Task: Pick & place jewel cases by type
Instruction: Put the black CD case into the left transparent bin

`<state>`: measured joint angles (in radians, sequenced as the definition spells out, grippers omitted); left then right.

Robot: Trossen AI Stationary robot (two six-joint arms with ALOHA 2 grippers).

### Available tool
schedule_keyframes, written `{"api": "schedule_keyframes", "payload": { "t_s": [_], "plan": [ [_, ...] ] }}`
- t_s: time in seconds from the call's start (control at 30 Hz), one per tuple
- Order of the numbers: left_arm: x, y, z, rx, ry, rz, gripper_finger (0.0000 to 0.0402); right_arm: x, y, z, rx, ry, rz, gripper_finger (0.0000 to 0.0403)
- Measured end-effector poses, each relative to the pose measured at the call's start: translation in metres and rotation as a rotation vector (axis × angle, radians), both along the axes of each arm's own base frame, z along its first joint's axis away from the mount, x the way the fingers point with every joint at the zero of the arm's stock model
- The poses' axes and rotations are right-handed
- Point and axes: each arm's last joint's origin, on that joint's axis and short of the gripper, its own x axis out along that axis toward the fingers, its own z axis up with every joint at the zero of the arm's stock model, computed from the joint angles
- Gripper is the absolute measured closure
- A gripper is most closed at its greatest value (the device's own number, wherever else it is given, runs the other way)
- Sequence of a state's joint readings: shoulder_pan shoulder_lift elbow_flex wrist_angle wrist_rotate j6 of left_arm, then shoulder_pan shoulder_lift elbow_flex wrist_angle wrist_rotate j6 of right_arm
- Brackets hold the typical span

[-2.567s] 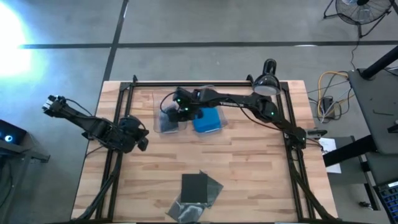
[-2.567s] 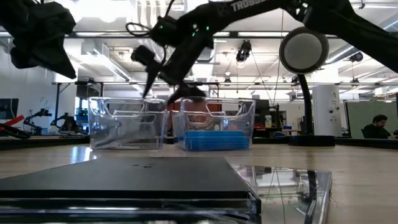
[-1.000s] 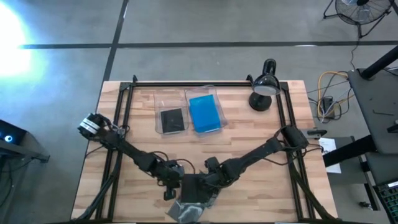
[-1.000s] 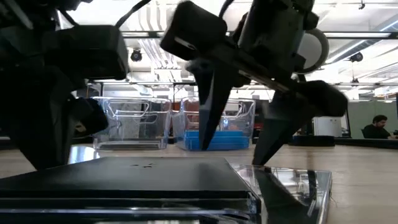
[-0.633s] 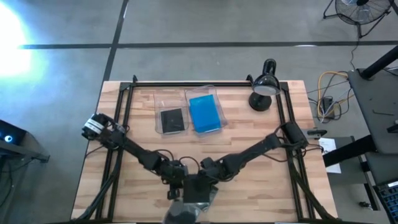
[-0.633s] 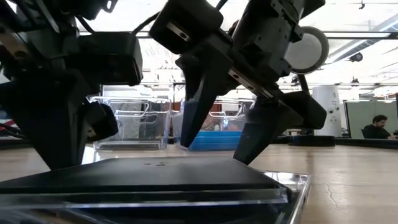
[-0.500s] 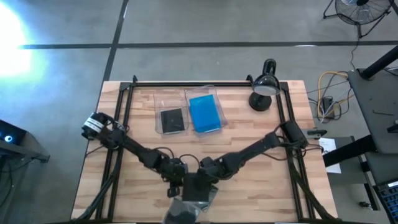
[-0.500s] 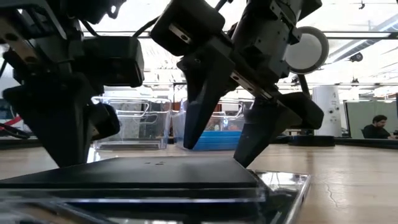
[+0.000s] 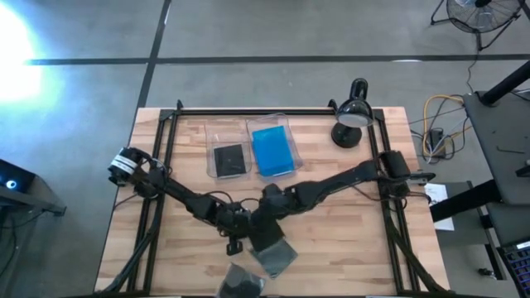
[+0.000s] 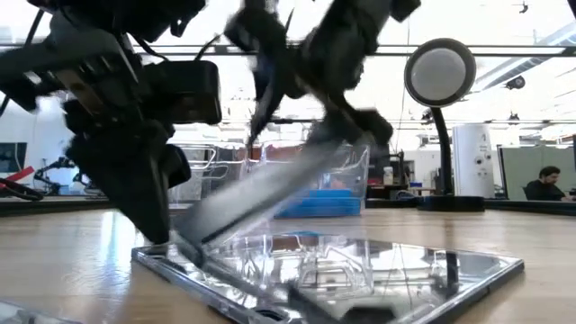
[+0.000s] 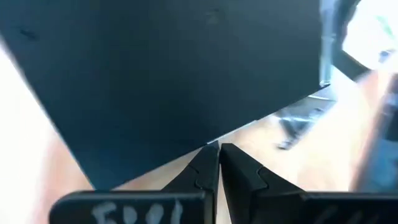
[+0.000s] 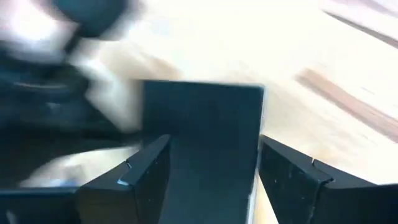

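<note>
High view: right tool [image 9: 263, 229] clamped across a dark jewel case [image 9: 267, 237], lifted tilted above a clear case [image 9: 278, 257] on the counter [image 9: 348, 248]. Left tool [image 9: 235, 234] just beside it, fingers [image 11: 205, 168] pressed together at the dark case's edge, nothing between them. Two trays well beyond both tools: dark case [image 9: 228, 157], blue cases [image 9: 272, 151].

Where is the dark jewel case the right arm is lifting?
High view: the dark jewel case hangs tilted in the right gripper at front centre, above the clear cases, beside the left gripper.
</note>
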<state>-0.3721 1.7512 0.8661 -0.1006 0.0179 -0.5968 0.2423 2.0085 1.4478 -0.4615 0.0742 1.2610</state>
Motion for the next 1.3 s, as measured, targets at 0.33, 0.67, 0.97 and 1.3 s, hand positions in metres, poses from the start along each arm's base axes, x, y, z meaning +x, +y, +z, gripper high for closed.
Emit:
{"api": "schedule_keyframes", "payload": {
  "t_s": [0.33, 0.67, 0.97, 1.3],
  "plan": [
    [-0.005, 0.024, 0.017, 0.264, -0.069, 0.170, 0.0398, 0.002, -0.009, 0.019, 0.105, -0.069, 0.070, 0.0184],
    [-0.002, 0.038, 0.021, 0.258, -0.066, 0.201, 0.0398, 0.014, -0.009, 0.006, 0.201, -0.099, 0.029, 0.0193],
    [-0.007, 0.039, 0.029, 0.247, -0.062, 0.198, 0.0398, 0.016, -0.015, 0.007, 0.254, -0.096, -0.062, 0.0312],
    [-0.045, 0.036, 0.072, 0.204, -0.027, 0.223, 0.0399, 0.015, -0.027, 0.023, 0.299, -0.137, -0.143, 0.0385]
  ]
}}
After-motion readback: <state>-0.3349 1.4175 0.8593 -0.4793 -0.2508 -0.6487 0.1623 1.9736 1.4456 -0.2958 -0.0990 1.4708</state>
